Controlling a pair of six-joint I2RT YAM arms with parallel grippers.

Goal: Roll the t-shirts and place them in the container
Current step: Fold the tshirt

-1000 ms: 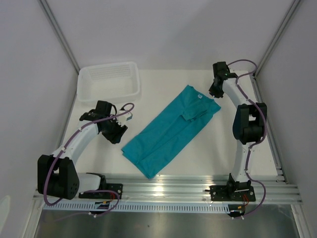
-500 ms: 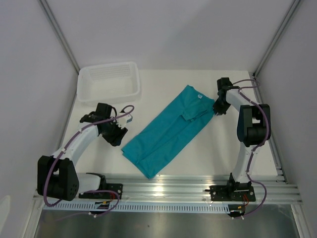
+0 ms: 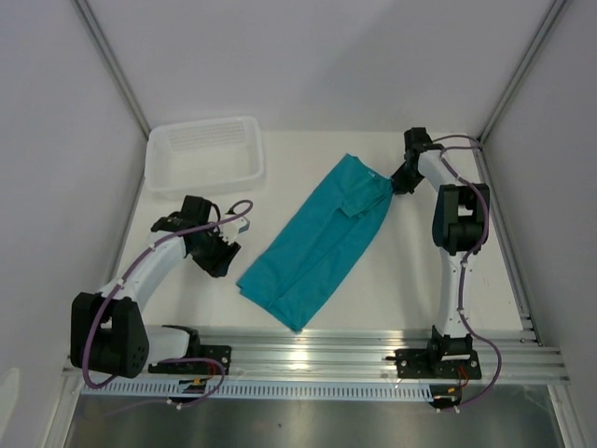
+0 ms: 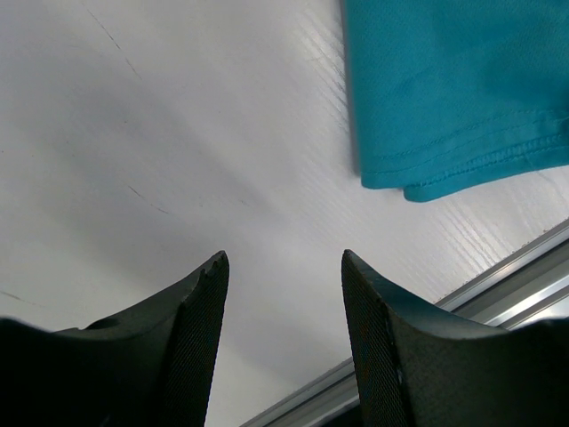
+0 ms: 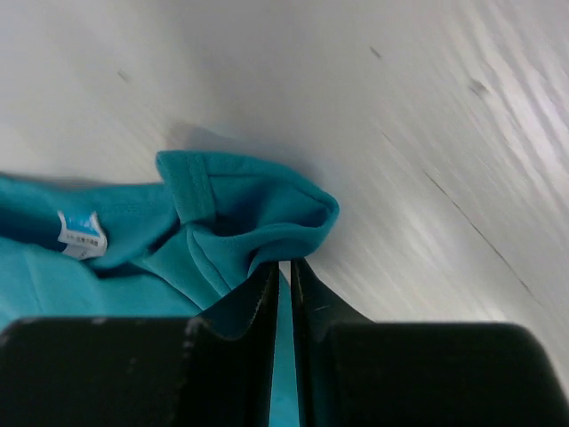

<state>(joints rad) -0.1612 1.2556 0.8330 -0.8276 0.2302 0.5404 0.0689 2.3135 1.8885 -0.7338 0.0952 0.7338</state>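
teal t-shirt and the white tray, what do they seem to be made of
Teal short-sleeved t-shirt: likely soft knit cloth, matte; it creases and bunches, and the left wrist view shows a fine texture and stitched hem. White rectangular tray: probably moulded plastic, smooth, faintly glossy, with stiff walls and rounded corners.

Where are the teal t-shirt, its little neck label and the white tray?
teal t-shirt (image 3: 312, 247): top view, middle of the folded body.
neck label (image 5: 82, 235): right wrist view, centre of the white tag.
white tray (image 3: 205, 159): top view, its bare floor.
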